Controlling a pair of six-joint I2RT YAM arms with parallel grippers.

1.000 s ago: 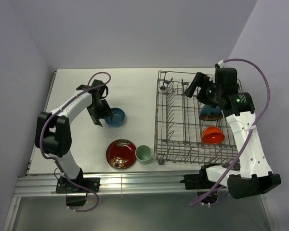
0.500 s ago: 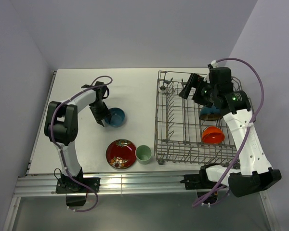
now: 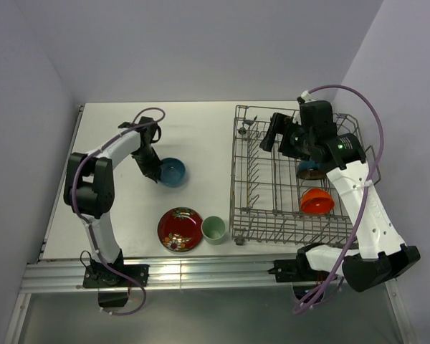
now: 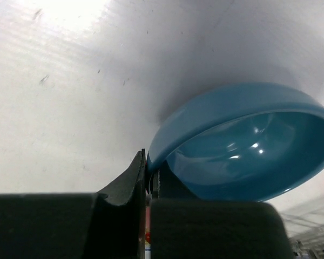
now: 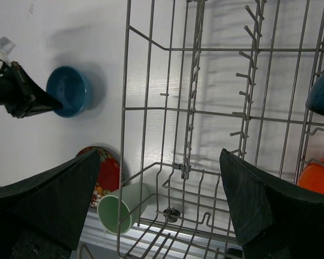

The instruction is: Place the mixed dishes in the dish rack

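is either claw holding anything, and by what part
The left claw is pinching the blue bowl by its rim. The right claw is open and holds nothing.

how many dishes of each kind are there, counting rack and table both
bowls: 3 (blue bowl, dark bowl, orange bowl)
plates: 1 (red plate)
cups: 1 (green cup)
total: 5
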